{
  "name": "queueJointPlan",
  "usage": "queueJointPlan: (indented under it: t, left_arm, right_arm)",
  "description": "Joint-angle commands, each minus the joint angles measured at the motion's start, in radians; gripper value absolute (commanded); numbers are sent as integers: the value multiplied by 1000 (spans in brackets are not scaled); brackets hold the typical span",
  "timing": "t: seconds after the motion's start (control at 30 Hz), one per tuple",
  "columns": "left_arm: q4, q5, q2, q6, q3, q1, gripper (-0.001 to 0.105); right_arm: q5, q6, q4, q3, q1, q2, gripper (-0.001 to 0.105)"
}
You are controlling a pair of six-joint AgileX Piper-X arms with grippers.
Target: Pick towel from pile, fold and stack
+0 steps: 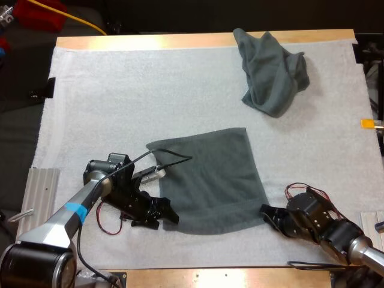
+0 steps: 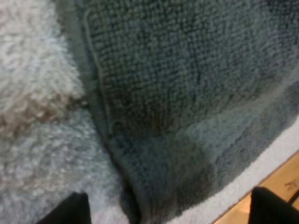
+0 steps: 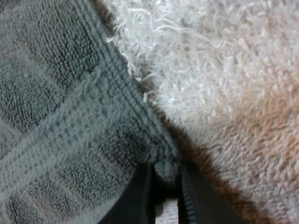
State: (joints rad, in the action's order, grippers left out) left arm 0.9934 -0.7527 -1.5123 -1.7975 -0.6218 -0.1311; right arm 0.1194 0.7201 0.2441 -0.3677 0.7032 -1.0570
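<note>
High view: a dark grey-green flat towel (image 1: 210, 180) lies spread on the white mat (image 1: 120, 90) toward the near edge of the table (image 1: 180, 41). A crumpled towel (image 1: 273, 75) sits near the far right corner. The left tool (image 1: 163, 218) is at the flat towel's near left corner, the right tool (image 1: 268, 213) at its near right corner.
Left wrist view: fingers (image 2: 70, 210) spread either side of the hemmed corner.
Right wrist view: fingers (image 3: 140, 196) pinch the flat towel's corner.
</note>
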Motion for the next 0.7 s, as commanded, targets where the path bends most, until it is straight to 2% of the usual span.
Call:
queueJointPlan:
  t: [0.0,0.2,0.33,0.67]
  left_arm:
    - [-8,-24,-3,10,-1,-11,69]
    - [-34,-24,-3,14,-1,-115,69]
    - [-93,-24,-3,-35,-1,-185,69]
    - [-86,-24,-3,-25,-1,-203,68]
  right_arm:
    - [-3,10,23,5,-2,3,2]
    - [-10,10,23,5,-2,3,2]
    - [-10,10,23,5,-2,3,2]
    - [-7,10,23,5,-2,3,2]
